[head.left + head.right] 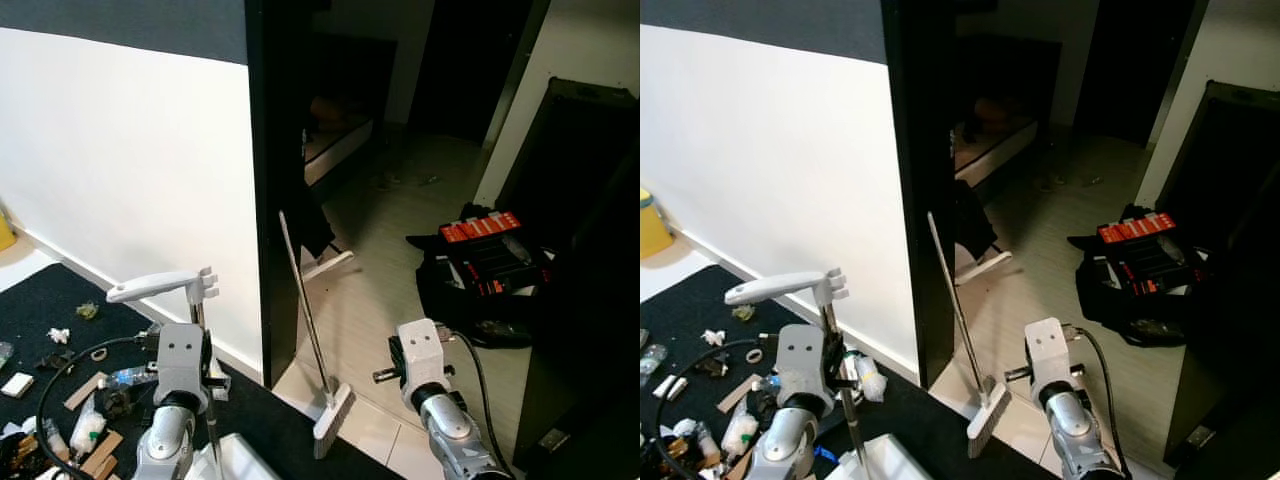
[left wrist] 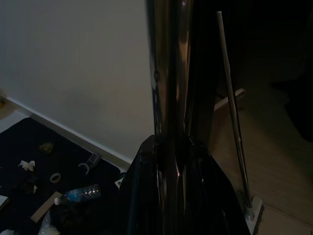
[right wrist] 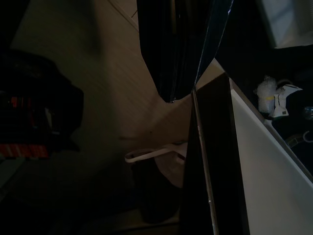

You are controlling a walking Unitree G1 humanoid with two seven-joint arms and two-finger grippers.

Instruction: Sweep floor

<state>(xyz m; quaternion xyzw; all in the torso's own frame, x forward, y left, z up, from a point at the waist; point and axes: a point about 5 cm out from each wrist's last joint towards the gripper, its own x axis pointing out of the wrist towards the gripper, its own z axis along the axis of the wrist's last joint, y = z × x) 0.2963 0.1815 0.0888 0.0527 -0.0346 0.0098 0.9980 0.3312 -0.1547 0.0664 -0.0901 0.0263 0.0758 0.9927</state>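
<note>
Here is the broom, propped against the edge of the dark door frame, its thin metal handle slanting up and its white brush head resting on the pale tiled floor just at the doorway. Neither hand is on it.

The left hand is up in front of the white wall, and its black fingers are closed on a slim upright rod topped by a white clip-shaped handle; what that rod belongs to, I cannot tell. The right arm reaches forward over the tiles to the right of the broom, apart from it. In the right wrist view the right hand shows as dark fingers pressed close together with nothing between them, tips near the broom handle but not on it.

Down on the left, a dark mat is littered with scraps: a plastic bottle, bits of cardboard, crumpled paper. Across the room, an open black bag with a red-lidded case lies on the floor.
</note>
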